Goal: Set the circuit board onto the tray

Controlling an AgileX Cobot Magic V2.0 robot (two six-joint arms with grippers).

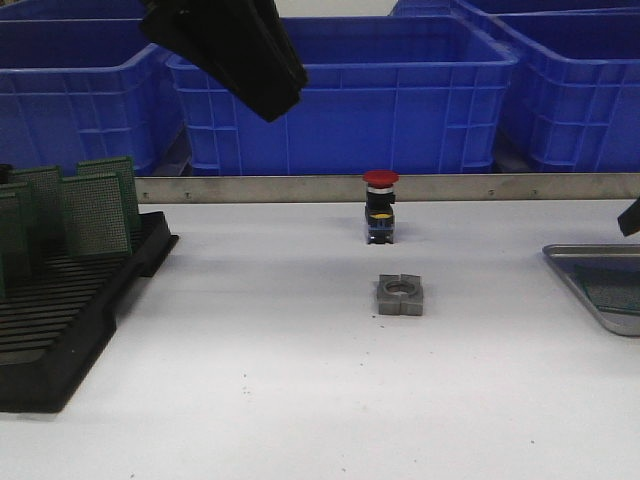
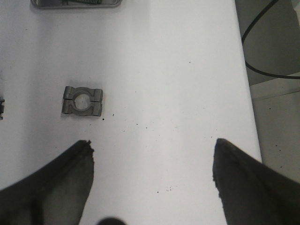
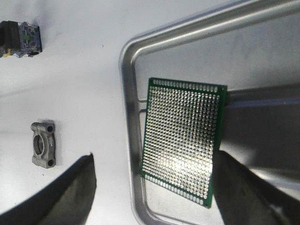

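A green perforated circuit board lies in the silver-grey tray, close to one rounded corner. My right gripper hangs open above it. One finger is at the board's edge and the other finger is well clear, over the table. In the front view the tray sits at the right edge, and only a black sliver of the right gripper shows above it. My left gripper is open and empty, held high over the white table; in the front view the left gripper is at the top left.
A black slotted rack holding several upright green boards stands at the left. A red-capped push button and a grey metal clamp block sit mid-table. Blue bins line the back behind a metal strip.
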